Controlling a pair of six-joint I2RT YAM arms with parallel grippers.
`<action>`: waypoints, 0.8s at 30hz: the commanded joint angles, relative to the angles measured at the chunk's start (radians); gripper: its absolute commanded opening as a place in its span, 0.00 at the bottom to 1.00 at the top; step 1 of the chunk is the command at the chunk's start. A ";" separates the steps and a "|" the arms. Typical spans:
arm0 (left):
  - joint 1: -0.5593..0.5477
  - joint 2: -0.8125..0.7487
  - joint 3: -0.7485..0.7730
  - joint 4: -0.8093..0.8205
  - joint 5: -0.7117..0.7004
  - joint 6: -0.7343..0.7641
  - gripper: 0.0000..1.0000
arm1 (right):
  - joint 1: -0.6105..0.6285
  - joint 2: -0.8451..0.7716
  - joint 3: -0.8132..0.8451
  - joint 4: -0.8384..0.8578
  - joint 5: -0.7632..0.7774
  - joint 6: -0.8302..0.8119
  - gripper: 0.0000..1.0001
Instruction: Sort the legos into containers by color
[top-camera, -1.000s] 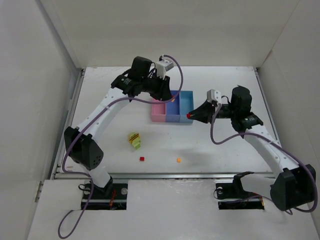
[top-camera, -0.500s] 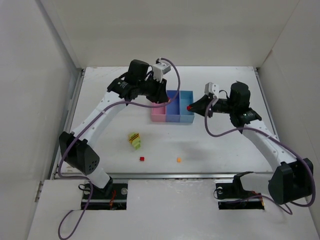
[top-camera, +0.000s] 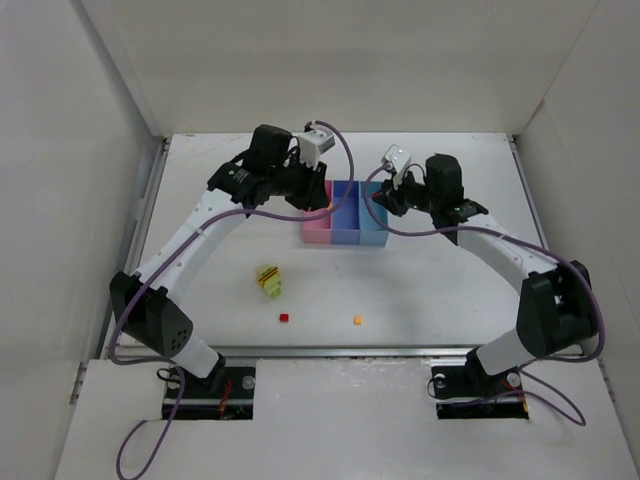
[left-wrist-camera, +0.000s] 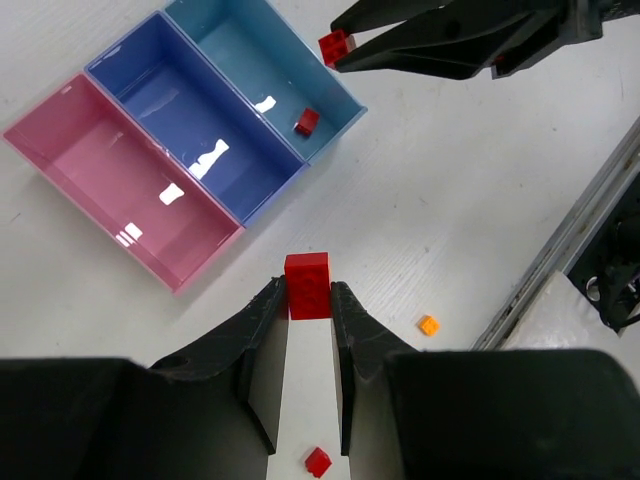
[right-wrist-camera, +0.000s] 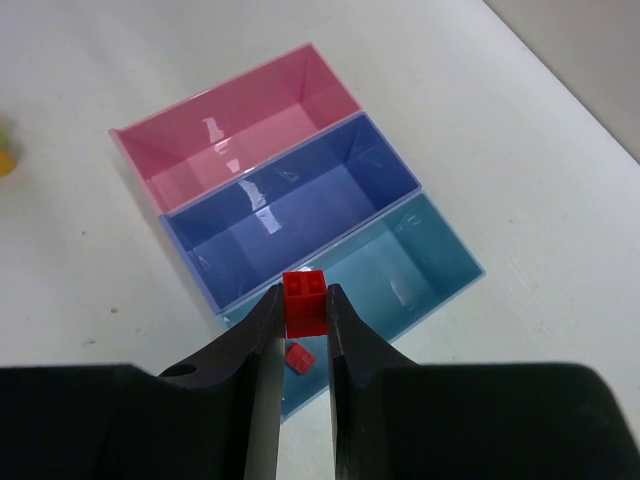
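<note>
The tray has a pink bin (top-camera: 316, 222), a blue-violet bin (top-camera: 345, 218) and a light blue bin (top-camera: 373, 222). My right gripper (right-wrist-camera: 304, 300) is shut on a red lego (right-wrist-camera: 304, 310) above the light blue bin (right-wrist-camera: 410, 262), which holds one red lego (right-wrist-camera: 298, 357). My left gripper (left-wrist-camera: 307, 292) is shut on another red lego (left-wrist-camera: 307, 280), held above the table beside the pink bin (left-wrist-camera: 110, 180). Loose on the table lie a yellow-green clump (top-camera: 268, 281), a red lego (top-camera: 284, 318) and an orange lego (top-camera: 358, 320).
White walls enclose the table on the left, back and right. In the left wrist view my right gripper (left-wrist-camera: 338, 50) reaches in at the top beside the light blue bin (left-wrist-camera: 250, 60). A metal rail (top-camera: 330, 350) runs along the table's near edge.
My right gripper has swung back with its red lego, from beside the tray's right side to over the light blue bin. My left gripper has drawn back a little.
</note>
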 joint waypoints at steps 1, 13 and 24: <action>0.004 -0.050 -0.008 0.024 0.000 0.015 0.00 | 0.018 -0.008 0.065 0.041 0.093 0.025 0.00; 0.004 -0.041 0.002 0.015 -0.019 0.024 0.00 | 0.027 0.003 0.037 0.041 0.204 0.035 0.00; 0.004 -0.041 -0.008 0.015 -0.028 0.024 0.00 | 0.027 0.034 0.037 0.041 0.250 0.071 0.00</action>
